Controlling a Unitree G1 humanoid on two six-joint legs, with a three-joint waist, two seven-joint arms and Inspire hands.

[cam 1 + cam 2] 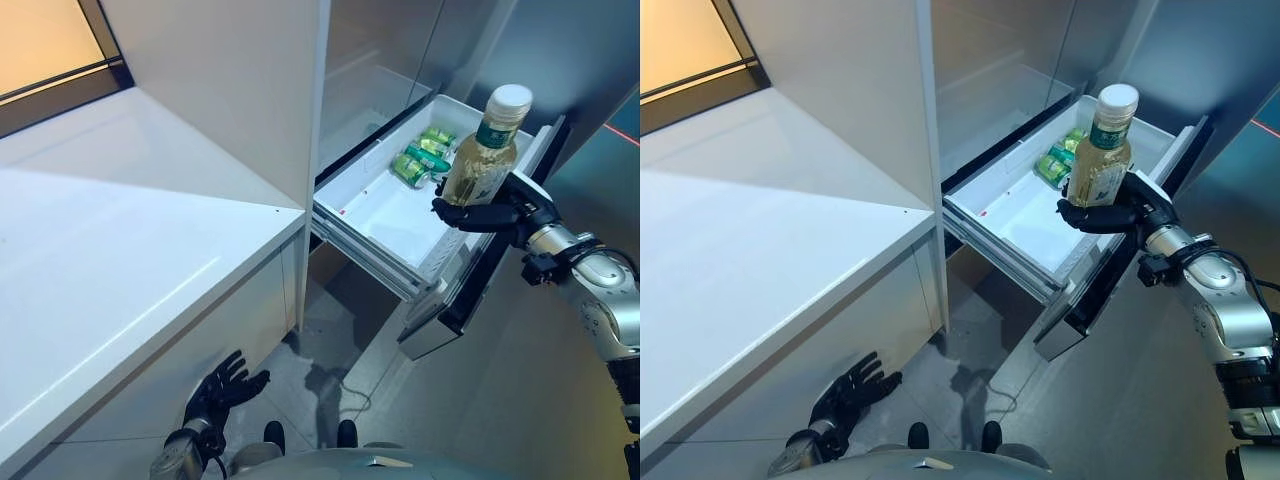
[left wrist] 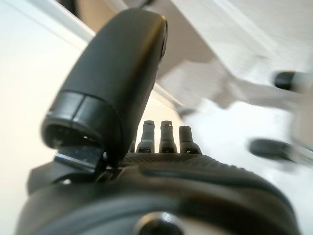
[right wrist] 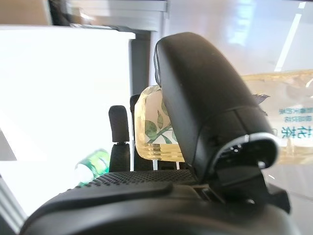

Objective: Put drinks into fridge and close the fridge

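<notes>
My right hand (image 1: 492,214) is shut on a clear bottle of pale yellow drink with a white cap (image 1: 484,152), held upright above the near right corner of the open white fridge drawer (image 1: 375,215). The bottle also shows past the thumb in the right wrist view (image 3: 156,132). Green cans (image 1: 422,160) lie at the far end of the drawer. My left hand (image 1: 222,388) hangs low by the cabinet front, fingers spread open and empty.
A white counter (image 1: 120,250) fills the left side, with a tall white panel (image 1: 250,90) between it and the fridge. The drawer's dark front (image 1: 470,290) juts out toward me. Grey floor (image 1: 480,400) lies below.
</notes>
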